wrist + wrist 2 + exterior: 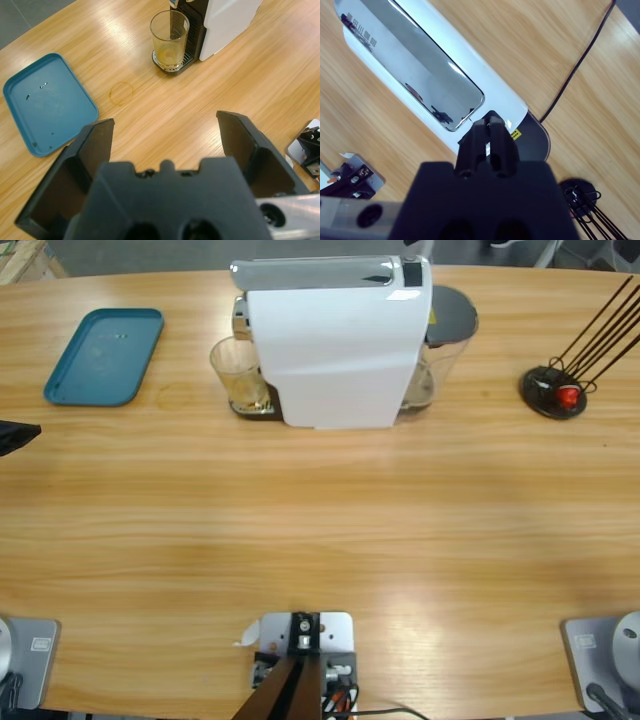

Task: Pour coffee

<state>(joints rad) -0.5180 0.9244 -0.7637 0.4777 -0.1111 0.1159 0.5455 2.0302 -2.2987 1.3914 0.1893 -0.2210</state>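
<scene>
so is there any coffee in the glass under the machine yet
No, the clear glass tumbler on the coffee machine drip tray shows only a faint yellowish tint at its bottom, with no dark liquid in it.

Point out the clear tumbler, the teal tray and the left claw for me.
clear tumbler [170, 40]: left wrist view, on its glass wall.
teal tray [104, 355]: high view, on its bare floor.
left claw [165, 132]: left wrist view, midway between its open jaws.
</scene>
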